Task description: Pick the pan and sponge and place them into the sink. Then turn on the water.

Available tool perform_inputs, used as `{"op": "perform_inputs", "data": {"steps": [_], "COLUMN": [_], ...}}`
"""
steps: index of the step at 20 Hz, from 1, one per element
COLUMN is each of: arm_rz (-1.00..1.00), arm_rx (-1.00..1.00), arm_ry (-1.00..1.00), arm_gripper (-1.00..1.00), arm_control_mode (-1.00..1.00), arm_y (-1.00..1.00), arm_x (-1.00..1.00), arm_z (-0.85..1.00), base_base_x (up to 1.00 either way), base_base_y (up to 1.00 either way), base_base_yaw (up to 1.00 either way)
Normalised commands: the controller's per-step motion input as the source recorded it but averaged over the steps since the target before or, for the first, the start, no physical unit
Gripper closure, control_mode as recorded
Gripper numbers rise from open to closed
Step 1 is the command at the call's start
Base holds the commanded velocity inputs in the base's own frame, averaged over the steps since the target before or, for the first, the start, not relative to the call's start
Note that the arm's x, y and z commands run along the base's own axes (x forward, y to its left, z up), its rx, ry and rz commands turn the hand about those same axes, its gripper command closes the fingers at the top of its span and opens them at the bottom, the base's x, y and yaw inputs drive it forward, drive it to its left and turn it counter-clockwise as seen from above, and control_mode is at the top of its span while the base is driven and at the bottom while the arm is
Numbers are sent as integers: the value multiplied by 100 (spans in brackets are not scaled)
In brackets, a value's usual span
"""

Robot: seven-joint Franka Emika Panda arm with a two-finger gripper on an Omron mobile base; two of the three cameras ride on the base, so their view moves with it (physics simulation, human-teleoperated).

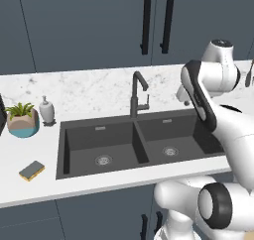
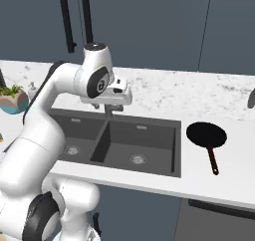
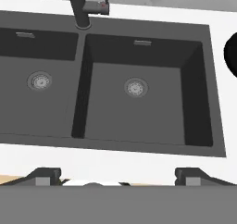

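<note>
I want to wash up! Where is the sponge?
The sponge lies on the white counter left of the sink, in front of the potted plant, in the left base view.

Dark blue cabinets (image 1: pixel 89 21) above a white marble counter (image 2: pixel 199 93).

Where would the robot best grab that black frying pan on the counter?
Probably the pan's long straight handle, coming down from above with the open gripper across its width. It lies flat on the counter, pointing toward the front edge, away from the sink.
</note>
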Motion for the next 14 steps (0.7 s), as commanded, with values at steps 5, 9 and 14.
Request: {"op": "perform_inputs", "data": {"steps": [5,9,14], "arm_rz": [0,0,0], "arm_rx": [0,0,0], "arm_ry": [0,0,-2], "arm_gripper": [-100,-100,-100], "arm_control_mode": [-100,-100,-100], "arm_y": [-100,-100,-94], "arm_x": [0,10,27], "arm_z": [-24,-52,-57], "base_base_x": [0,0,0], "base_base_y": [0,0,0], "base_base_yaw": [0,0,0]}}
